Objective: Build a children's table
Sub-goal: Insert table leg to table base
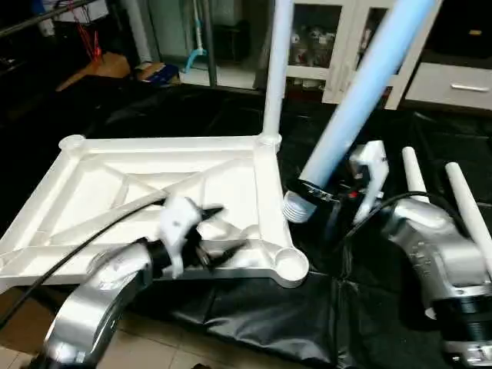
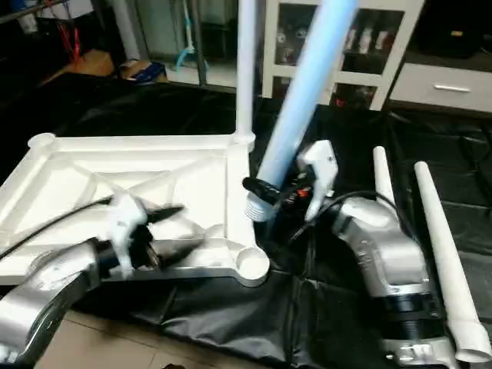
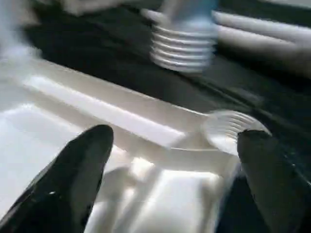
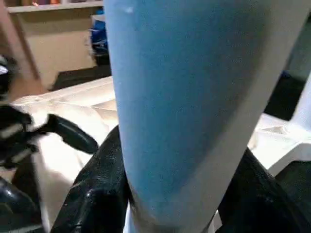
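The right gripper is clenched on a long white tapered plastic leg, smooth and tubular, leaning steeply, its ribbed threaded end hanging in the air just off the near right corner of the white square plastic tabletop. From the right wrist, both black fingers hug the tube's sides. The left gripper is spread wide, its glossy black fingers poised over the tabletop's near edge, beside the round corner socket, holding nothing. The tabletop lies underside up on black sheeting, moulded ribs crossing diagonally, a round socket at each corner. One white leg stands upright in the far right socket. Two more smooth white tapered legs lie side by side on the sheeting, one passing beneath the right arm. No readable writing anywhere.
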### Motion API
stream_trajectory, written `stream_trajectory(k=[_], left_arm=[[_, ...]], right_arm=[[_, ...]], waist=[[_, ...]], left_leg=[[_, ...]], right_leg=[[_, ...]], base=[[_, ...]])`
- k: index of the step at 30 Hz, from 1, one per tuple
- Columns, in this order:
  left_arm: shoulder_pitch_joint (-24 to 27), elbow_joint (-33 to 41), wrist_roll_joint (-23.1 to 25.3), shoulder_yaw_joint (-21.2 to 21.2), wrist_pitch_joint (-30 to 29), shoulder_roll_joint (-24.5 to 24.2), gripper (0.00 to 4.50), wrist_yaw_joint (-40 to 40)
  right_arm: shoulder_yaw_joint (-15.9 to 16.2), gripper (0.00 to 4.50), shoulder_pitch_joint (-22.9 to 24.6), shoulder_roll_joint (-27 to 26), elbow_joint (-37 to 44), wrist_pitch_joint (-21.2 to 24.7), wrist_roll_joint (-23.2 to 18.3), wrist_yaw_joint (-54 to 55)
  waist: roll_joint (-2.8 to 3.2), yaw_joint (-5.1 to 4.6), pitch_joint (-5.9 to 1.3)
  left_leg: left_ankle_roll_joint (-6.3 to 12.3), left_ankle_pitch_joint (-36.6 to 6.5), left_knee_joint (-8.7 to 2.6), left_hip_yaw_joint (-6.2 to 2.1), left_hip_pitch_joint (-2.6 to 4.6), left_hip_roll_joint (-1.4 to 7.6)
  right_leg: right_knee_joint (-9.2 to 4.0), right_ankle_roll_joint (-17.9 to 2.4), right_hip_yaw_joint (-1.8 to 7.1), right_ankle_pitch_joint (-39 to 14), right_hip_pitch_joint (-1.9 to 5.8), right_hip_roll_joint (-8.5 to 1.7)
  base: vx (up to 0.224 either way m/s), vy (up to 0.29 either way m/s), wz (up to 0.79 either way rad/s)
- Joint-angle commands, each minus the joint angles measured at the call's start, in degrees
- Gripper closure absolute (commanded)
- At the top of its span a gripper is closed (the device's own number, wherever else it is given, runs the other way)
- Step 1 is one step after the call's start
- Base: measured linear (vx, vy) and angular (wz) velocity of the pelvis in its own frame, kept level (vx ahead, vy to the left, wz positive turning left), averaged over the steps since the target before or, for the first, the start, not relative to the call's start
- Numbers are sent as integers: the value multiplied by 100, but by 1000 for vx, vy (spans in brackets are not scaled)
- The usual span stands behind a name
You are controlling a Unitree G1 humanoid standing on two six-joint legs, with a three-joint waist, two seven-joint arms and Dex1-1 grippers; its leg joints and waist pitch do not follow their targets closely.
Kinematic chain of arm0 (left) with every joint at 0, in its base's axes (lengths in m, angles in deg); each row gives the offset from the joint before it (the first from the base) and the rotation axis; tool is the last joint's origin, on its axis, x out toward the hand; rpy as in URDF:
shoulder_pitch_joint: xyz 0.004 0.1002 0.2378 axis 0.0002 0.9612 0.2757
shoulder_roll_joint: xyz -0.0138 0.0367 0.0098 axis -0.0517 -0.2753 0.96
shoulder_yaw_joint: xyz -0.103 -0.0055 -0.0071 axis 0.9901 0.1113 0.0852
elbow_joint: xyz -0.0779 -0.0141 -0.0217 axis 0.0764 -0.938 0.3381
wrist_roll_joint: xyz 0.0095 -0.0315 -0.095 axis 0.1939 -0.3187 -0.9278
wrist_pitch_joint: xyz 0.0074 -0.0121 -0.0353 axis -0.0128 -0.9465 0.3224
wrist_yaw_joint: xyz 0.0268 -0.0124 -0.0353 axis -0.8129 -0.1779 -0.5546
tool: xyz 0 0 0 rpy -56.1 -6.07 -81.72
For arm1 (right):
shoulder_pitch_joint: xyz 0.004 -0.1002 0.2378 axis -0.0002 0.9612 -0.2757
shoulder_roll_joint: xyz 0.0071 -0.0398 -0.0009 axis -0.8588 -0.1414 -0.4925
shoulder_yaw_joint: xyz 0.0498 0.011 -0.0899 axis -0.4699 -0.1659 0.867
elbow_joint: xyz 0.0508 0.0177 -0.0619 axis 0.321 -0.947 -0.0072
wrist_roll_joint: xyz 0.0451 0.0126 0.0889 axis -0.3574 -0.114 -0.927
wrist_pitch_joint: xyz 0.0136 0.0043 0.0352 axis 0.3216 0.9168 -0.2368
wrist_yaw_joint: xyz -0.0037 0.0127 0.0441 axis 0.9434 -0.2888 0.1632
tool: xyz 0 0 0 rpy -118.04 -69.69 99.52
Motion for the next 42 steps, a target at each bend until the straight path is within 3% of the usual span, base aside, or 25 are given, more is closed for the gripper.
stream_trajectory(k=[1,3,6,7,11,14,16,18,21,23,29,33,34,38,40,42], left_arm=[[-67,-3,-138,-163,-139,-175,4,434],[-144,-142,-149,-259,-129,-228,4,663],[-264,-357,-48,-390,-29,-200,4,819],[-286,-383,-67,-412,-71,-154,4,848],[-292,-419,-16,-524,-74,-223,4,925],[-254,-516,10,-437,98,-93,4,764],[-271,-613,13,-387,224,4,4,708],[-280,-668,65,-414,303,13,32,725],[-227,-574,128,-567,263,-117,46,873],[-217,-558,255,-673,305,-196,85,889],[-216,-802,697,-878,604,-246,131,775],[-229,-826,782,-948,626,-292,141,784],[-239,-852,801,-962,637,-296,172,782],[-267,-951,917,-988,681,-333,178,812],[-290,-997,939,-972,701,-348,215,839],[-306,-1037,948,-969,722,-352,223,846]], right_arm=[[105,263,-27,214,142,-13,26,-345],[169,263,-73,337,104,-22,74,-500],[279,263,-94,480,318,156,-49,-709],[331,263,-67,541,411,180,-49,-766],[424,263,-49,528,468,128,65,-674],[590,263,-88,432,439,13,507,-244],[604,263,-120,347,467,79,589,-31],[558,263,-121,263,545,167,486,47],[471,263,-63,209,710,332,263,61],[445,263,-46,218,744,364,212,59],[397,263,6,262,753,384,232,82],[382,263,20,279,779,420,214,146],[380,263,28,286,804,440,197,164],[414,263,83,292,911,493,177,171],[446,263,107,305,933,487,192,158],[455,263,107,311,933,483,196,159]], waist=[[36,-17,-361],[-14,-24,-362],[32,-17,-364],[9,-19,-363],[29,-30,-343],[0,-45,-326],[-24,-43,-334],[-63,-39,-335],[-42,-33,-340],[-30,-31,-341],[-29,-41,-339],[-41,-39,-334],[-44,-42,-334],[-38,-47,-334],[-29,-49,-333],[-28,-51,-333]], left_leg=[[24,-1338,-575,-241,128,519],[136,-1211,-552,-208,126,517],[247,-1121,-535,-186,154,532],[241,-1155,-537,-181,164,537],[101,-1445,-573,-189,187,559],[-55,-1599,-585,-182,180,549],[-93,-1620,-583,-176,188,545],[-45,-1572,-581,-177,179,549],[18,-1468,-585,-181,181,556],[39,-1421,-592,-185,184,563],[-7,-1455,-591,-170,186,558],[-25,-1475,-592,-169,189,561],[-24,-1482,-592,-167,192,561],[-32,-1497,-594,-172,190,559],[-51,-1532,-602,-175,198,564],[-57,-1547,-600,-173,197,561]], right_leg=[[-361,-1376,234,-679,166,-428],[-356,-1493,243,-539,182,-431],[-368,-1540,244,-710,173,-426],[-381,-1538,241,-783,177,-411],[-393,-1507,245,-1056,150,-405],[-417,-1444,257,-1339,133,-411],[-426,-1394,272,-1435,134,-428],[-433,-1360,273,-1458,137,-432],[-418,-1324,272,-1372,134,-421],[-408,-1311,269,-1287,129,-418],[-418,-1331,274,-1249,129,-425],[-427,-1327,279,-1333,124,-432],[-430,-1326,279,-1344,122,-431],[-428,-1285,279,-1382,118,-427],[-428,-1300,276,-1365,111,-422],[-428,-1310,277,-1362,111,-426]], base=[[0,0,0],[0,0,0],[0,0,0],[0,0,0],[0,0,0],[0,0,0],[0,0,0],[0,0,0],[0,0,0],[0,0,0],[0,0,0],[0,0,0],[0,0,0],[0,0,0],[0,0,0],[0,0,0]])
